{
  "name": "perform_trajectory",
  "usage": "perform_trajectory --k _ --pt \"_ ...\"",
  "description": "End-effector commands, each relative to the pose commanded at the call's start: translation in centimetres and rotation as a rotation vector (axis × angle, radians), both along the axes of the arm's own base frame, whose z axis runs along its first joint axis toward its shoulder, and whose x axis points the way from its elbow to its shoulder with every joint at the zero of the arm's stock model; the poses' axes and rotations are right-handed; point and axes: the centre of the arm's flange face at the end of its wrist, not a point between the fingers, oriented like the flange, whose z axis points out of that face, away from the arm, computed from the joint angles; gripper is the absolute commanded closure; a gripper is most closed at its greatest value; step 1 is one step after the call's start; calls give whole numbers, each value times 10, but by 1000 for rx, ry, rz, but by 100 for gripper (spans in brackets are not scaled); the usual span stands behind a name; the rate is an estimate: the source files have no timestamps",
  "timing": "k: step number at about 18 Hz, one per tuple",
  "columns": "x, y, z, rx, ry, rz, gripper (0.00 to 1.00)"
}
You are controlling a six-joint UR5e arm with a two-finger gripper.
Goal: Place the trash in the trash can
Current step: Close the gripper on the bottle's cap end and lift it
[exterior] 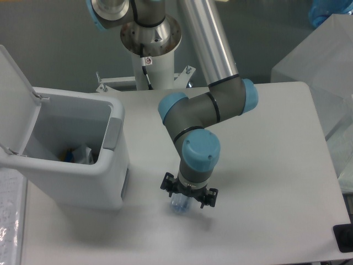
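Note:
The trash can (71,185) stands at the table's left with its lid (14,94) swung up and open. Inside it lies a small clear pouch (81,154) with something blue beside it. The clear water bottle (179,205) lies on the table right of the can. Only its lower end shows, because my wrist covers the rest. My gripper (187,194) points straight down over the bottle, open, with a finger on each side of it. Whether the fingers touch the bottle I cannot tell.
The arm's white pedestal (150,52) rises at the table's back edge. Translucent plastic sheeting (322,61) hangs past the right edge. A black object (343,238) sits at the front right corner, and a printed sheet (10,221) lies at the far left.

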Motion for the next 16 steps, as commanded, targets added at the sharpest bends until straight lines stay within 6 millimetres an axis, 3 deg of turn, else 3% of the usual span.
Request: perform_trajectory --k 3,4,5,8,9,13,16 --pt "8 5 -5 -36 25 -6 0" --pt "9 5 -6 -40 27 -7 5" --pt "9 5 -7 -42 27 13 28" --pt "9 5 -8 -43 26 24 53" --pt "9 5 -9 -44 25 24 57" --pt "8 6 -4 -36 32 24 60" --pt "0 10 13 -4 49 28 60"
